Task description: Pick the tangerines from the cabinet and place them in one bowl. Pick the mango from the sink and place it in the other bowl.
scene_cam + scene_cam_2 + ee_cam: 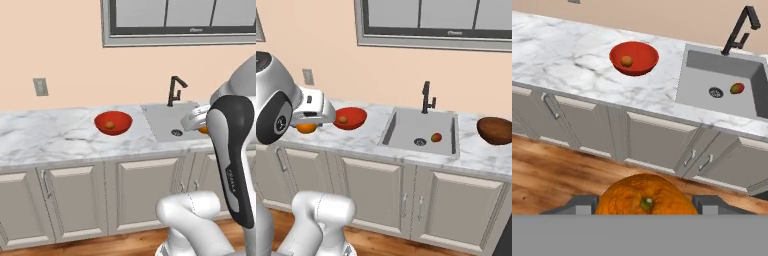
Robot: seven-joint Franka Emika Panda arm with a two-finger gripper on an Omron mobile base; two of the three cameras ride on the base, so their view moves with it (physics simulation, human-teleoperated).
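My gripper (pixel 644 204) is shut on a bright orange tangerine (pixel 644 195), held in the air in front of the counter. The same tangerine (pixel 306 128) hangs under the hand (pixel 312 116), left of the red bowl (pixel 357 116). A second tangerine (pixel 627 61) lies inside that red bowl (pixel 648 54). The mango (pixel 737 88), mottled red and green, rests in the sink (pixel 712 65) near the drain. The dark brown bowl (pixel 496 130) stands on the counter right of the sink (pixel 406 132). The cabinet is below the counter.
A black faucet (pixel 427 97) rises behind the sink. Marble counter (pixel 45 135) stretches left of the red bowl (pixel 126 120). Base cabinet doors (pixel 657 145) run below, over a wooden floor (pixel 557 170). A window (pixel 180 20) sits on the wall above.
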